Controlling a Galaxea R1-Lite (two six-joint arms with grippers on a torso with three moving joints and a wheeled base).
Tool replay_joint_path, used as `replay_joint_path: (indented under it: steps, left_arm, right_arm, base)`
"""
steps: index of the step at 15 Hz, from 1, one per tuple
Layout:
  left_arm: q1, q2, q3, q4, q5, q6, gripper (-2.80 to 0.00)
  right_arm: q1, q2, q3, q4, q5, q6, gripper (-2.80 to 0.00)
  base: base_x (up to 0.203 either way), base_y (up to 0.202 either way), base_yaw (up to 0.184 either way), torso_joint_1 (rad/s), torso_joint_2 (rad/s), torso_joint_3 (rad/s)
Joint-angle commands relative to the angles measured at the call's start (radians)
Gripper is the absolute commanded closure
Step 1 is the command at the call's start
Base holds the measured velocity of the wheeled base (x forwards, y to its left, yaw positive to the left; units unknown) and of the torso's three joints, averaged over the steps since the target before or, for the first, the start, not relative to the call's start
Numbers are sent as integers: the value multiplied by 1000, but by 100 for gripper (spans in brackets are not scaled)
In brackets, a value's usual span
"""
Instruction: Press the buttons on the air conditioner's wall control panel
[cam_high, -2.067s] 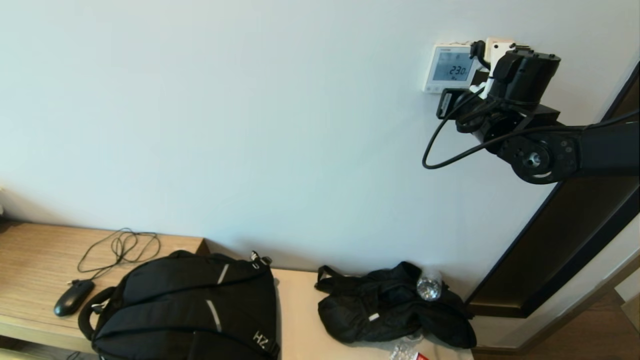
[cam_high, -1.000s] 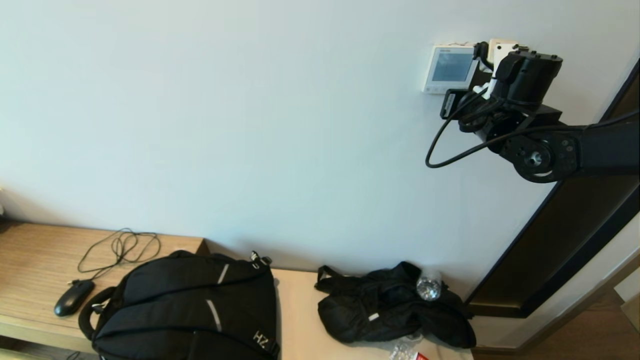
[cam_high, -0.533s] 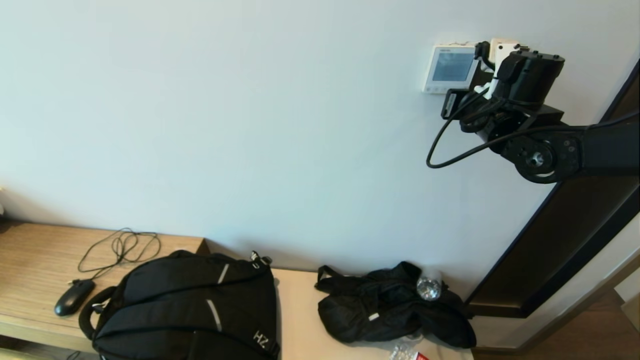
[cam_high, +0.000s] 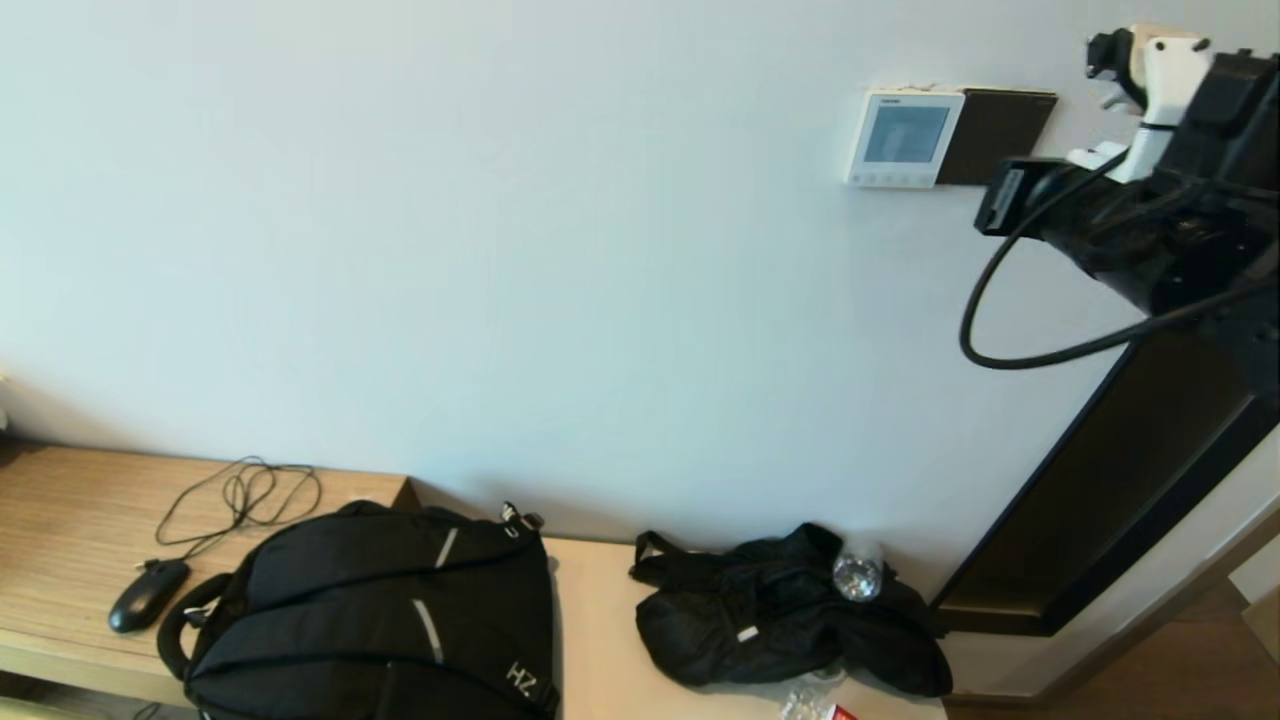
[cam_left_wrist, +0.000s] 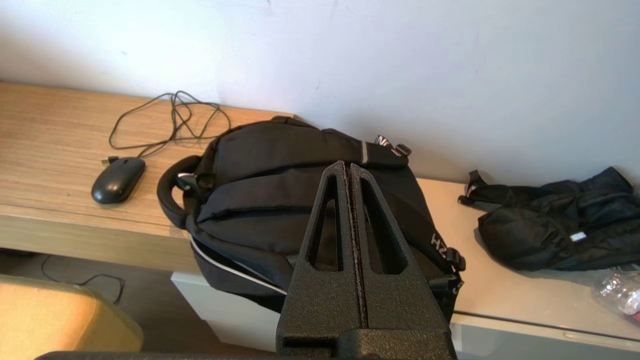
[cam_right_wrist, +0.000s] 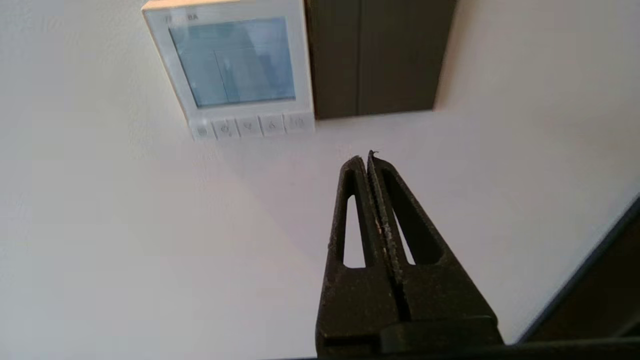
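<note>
The right end effector (cam_right_wrist: 369, 156), its fingers pressed together, hangs clear of the wall — near the small square white plastic control panel (cam_right_wrist: 235, 65). Five small white-grey buttons (cam_right_wrist: 249, 125) line that panel's lower edge, beside a plain black square plate (cam_right_wrist: 372, 55). The left end effector (cam_left_wrist: 348, 167), also closed, hovers over a black fabric backpack (cam_left_wrist: 280, 165) on the counter (cam_left_wrist: 50, 135).

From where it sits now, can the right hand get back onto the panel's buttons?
Probably yes. The right hand, shut, hangs off the wall beside the buttons under the control panel screen, with only bare wall between them.

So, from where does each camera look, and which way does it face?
Head: high up, facing the wall, control panel and desk; right arm shows.
Left wrist: behind the shut left gripper, facing the backpack, which the head view shares.
Right wrist: behind the shut right gripper, facing the panel's buttons.
</note>
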Motion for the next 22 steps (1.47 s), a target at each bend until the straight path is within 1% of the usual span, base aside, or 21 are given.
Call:
replay_joint_path:
  steps: [1, 4, 6, 8, 9, 11, 13, 15, 16, 19, 22]
  left_arm:
    - [0, 0, 0, 1, 0, 0, 0]
    - [0, 0, 0, 1, 0, 0, 0]
    - [0, 0, 0, 1, 0, 0, 0]
    - [2, 0, 0, 1, 0, 0, 0]
    - [0, 0, 0, 1, 0, 0, 0]
    - [0, 0, 0, 1, 0, 0, 0]
    - [0, 0, 0, 1, 0, 0, 0]
    - [0, 0, 0, 1, 0, 0, 0]
    - [0, 0, 0, 1, 0, 0, 0]
    - [0, 0, 0, 1, 0, 0, 0]
    - [0, 0, 0, 1, 0, 0, 0]
  right_arm:
    - [1, -251, 177, 50, 19, -1, 0]
    - [-26, -515, 412, 156, 87, -6, 0]
    - [-76, -685, 534, 237, 170, -17, 0]
    - [-135, -846, 650, 372, 249, -24, 0]
    - [-158, -919, 710, 419, 292, -24, 0]
    - [-191, -1061, 802, 471, 388, -24, 0]
    - [-217, -1203, 885, 553, 443, -24, 0]
    - [-223, -1320, 959, 652, 465, -25, 0]
    - [-224, -1370, 1003, 678, 468, -28, 0]
    - [-227, -1456, 1081, 703, 461, -52, 0]
    - [-224, -1562, 1148, 704, 408, -92, 0]
  base:
    - [0, 0, 0, 0, 0, 0]
    - [0, 0, 0, 0, 0, 0]
    - [0, 0, 0, 0, 0, 0]
    - [0, 0, 0, 0, 0, 0]
    - [0, 0, 0, 0, 0, 0]
    - [0, 0, 0, 0, 0, 0]
    - [0, 0, 0, 0, 0, 0]
    - [0, 0, 0, 0, 0, 0]
    - [0, 0, 0, 0, 0, 0]
    - [0, 0, 0, 0, 0, 0]
    - [0, 0, 0, 0, 0, 0]
